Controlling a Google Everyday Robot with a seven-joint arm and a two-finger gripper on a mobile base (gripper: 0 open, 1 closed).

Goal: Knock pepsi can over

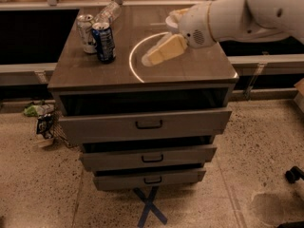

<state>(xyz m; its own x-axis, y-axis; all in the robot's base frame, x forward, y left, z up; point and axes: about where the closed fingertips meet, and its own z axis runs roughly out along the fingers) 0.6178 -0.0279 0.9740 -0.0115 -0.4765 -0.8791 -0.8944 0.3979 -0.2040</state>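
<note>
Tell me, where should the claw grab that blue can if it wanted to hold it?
Probably mid-body on the pepsi can, coming from the picture's right, where the claw hovers over the cabinet top. The can stands upright, and a silver can crowds its left rear, so that side is blocked.

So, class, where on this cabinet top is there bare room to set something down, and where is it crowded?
Bare: the front strip of the cabinet top between the pepsi can and the front edge, and the front right corner. Crowded: the back left, with silver can and clear bottle beside it. The hand hovers over the white ring.
</note>
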